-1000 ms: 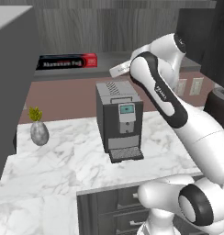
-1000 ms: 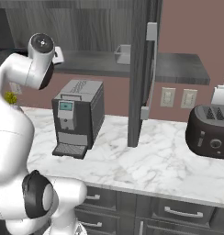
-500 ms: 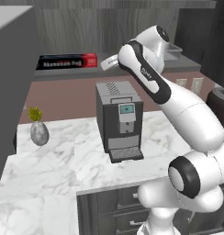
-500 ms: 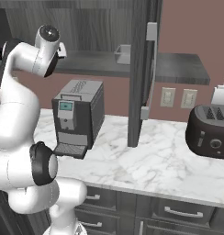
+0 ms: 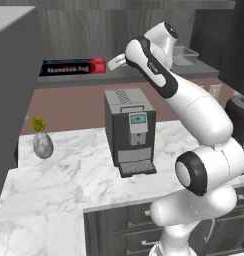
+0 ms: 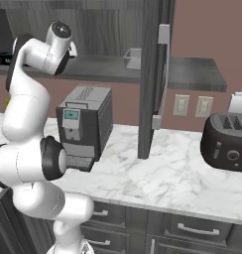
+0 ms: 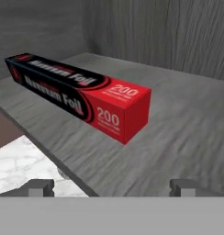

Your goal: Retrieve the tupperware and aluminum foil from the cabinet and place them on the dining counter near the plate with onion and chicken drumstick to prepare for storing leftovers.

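The aluminum foil, a long black carton with a red end, lies on the open cabinet's grey wood-grain shelf. My gripper hovers just right of its red end, level with the shelf. In the hand view the aluminum foil lies ahead and left of centre, and the gripper is open with nothing between its fingertips. The tupperware, a small pale box, sits further right on the same shelf, and the tupperware stands close to the open dark cabinet door.
Below the shelf, a black coffee machine stands on the marble wall counter. A small plant in a grey vase is to the left. A dark toaster sits at the right. Drawers with bar handles run beneath.
The arm has swung up and its elbow has risen. The hand has crept left along the shelf toward the foil's red end. The gripper stays open.
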Available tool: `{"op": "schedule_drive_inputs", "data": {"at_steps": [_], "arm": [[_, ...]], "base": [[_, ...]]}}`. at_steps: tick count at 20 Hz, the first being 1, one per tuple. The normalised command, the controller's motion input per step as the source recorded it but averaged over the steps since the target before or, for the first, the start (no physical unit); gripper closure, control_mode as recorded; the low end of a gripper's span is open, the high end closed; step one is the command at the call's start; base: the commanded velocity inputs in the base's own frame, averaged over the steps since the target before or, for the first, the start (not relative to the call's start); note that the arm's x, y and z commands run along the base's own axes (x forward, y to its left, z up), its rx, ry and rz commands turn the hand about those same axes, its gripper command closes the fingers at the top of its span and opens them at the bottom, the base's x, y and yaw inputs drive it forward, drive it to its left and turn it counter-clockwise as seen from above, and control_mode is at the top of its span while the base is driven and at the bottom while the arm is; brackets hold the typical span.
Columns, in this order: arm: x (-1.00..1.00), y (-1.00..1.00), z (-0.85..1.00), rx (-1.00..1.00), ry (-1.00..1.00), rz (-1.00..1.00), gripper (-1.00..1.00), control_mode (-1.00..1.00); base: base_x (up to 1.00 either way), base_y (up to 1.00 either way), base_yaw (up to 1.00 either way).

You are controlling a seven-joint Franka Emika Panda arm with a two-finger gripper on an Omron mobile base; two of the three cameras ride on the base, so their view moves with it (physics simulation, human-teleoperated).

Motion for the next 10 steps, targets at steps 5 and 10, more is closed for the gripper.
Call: {"op": "schedule_drive_inputs", "data": {"at_steps": [5, 10], "arm": [[0.21, 0.04, -0.17, 0.00, -0.07, 0.08, -1.00, -1.00], [0.19, 0.06, -0.14, 0.00, -0.08, 0.10, -1.00, -1.00]], "base": [[0.00, 0.00, 0.00], [0.00, 0.00, 0.00]]}}
